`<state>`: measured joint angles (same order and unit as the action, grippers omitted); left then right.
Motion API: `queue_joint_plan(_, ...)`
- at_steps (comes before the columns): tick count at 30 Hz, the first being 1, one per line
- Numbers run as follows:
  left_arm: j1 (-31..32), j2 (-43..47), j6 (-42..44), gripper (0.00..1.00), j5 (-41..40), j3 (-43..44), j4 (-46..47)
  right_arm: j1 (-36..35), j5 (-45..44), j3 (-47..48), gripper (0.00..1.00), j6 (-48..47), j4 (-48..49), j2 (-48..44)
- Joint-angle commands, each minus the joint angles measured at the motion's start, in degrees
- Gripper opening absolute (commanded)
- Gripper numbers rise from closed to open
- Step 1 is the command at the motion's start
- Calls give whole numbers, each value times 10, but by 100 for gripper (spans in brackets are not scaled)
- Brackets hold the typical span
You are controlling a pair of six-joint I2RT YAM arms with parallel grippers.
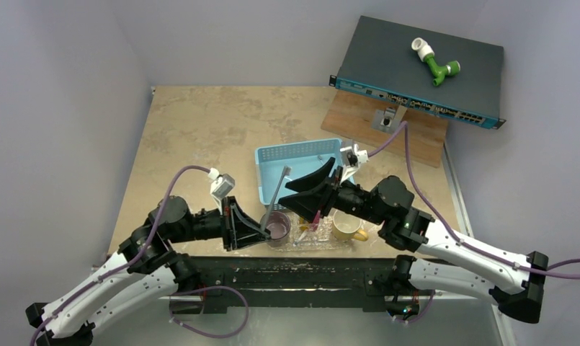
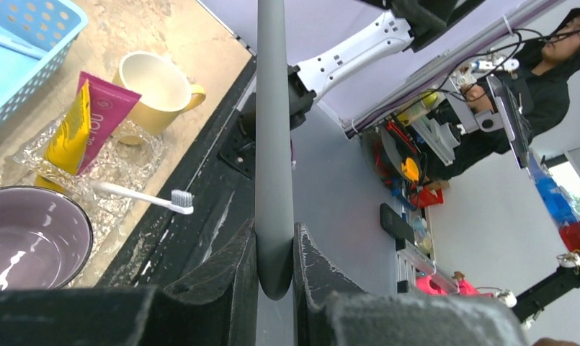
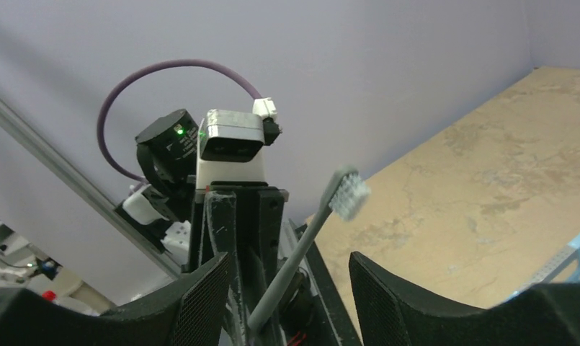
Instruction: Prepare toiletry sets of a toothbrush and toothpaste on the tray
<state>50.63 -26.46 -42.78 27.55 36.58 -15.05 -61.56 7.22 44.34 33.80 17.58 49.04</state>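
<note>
Lilac-grey walls close in a tan, mottled desk (image 1: pixel 200 137), and at its far right corner we see a dark network switch (image 1: pixel 416 68) resting on a wooden board (image 1: pixel 359 119), with a green and white pipe fitting (image 1: pixel 436 63) on top of it.

Near the front edge, the clear glittery tray (image 2: pixel 132 155) lies between a purple cup (image 2: pixel 31 238) and a yellow mug (image 2: pixel 157 86). A light-blue basket (image 1: pixel 297 169) sits just behind them. On the tray we find a yellow tube (image 2: pixel 69 133) and a pink tube (image 2: pixel 103 115) side by side and touching. A white toothbrush (image 2: pixel 143 196) lies across the tray beside them, with its bristled head pointing off the front rim.

Our left hand (image 2: pixel 274 267) has its fingers pressed tight on the lower end of a grey toothbrush (image 2: pixel 272 130). It holds the brush in the air beside the purple cup, and the shaft rises steeply toward the basket. From the right wrist we see the bristled head at the top of this brush.

Our right hand (image 1: pixel 305 193) hovers above the tray and the near side of the basket, facing the left hand. Its fingers (image 3: pixel 200 299) are spread wide and nothing is between them.
</note>
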Motion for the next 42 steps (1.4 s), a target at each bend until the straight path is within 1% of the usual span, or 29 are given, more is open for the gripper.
queue_joint_plan(1,-3,9,38,0,45,37,-43,21,72,64,63,-72,-113,0)
queue_joint_plan(3,-4,15,49,0,51,44,-65,31,82,82,64,-91,-153,3)
queue_joint_plan(8,-4,29,73,0,77,59,-108,61,140,97,65,-114,-194,-1)
queue_joint_plan(10,-4,32,80,0,88,62,-121,67,163,99,65,-118,-197,-3)
queue_joint_plan(18,-4,35,108,0,127,76,-169,69,309,107,66,-132,-187,-4)
queue_joint_plan(30,-3,23,139,0,176,83,-207,69,323,132,65,-131,-201,22)
queue_joint_plan(37,-4,22,151,0,181,81,-224,69,342,137,61,-121,-181,32)
queue_joint_plan(42,-3,20,155,0,176,79,-229,69,350,131,55,-110,-158,37)
